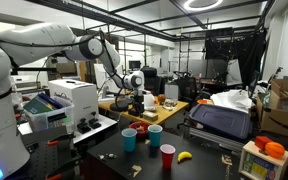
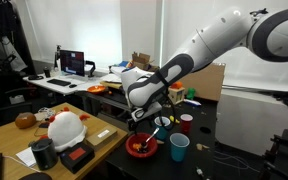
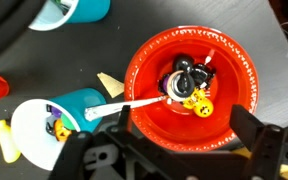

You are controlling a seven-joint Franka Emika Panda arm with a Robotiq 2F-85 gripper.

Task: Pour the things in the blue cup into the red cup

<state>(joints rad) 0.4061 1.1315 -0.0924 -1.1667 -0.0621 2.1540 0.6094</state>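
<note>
My gripper is open and hangs just above a wide red bowl, with nothing between the fingers; both exterior views show it there. Small black and yellow things lie in the bowl. The blue cup stands beside the bowl at lower left, with small yellow and purple bits in its white inside. A white spoon handle reaches from the bowl toward it. The blue cup and the red cup show in both exterior views. The red cup stands apart from the gripper.
Another blue-teal cup stands further from the bowl. A banana lies near the red cup. The black table holds it all. A wooden table with a white plush toy lies beside it.
</note>
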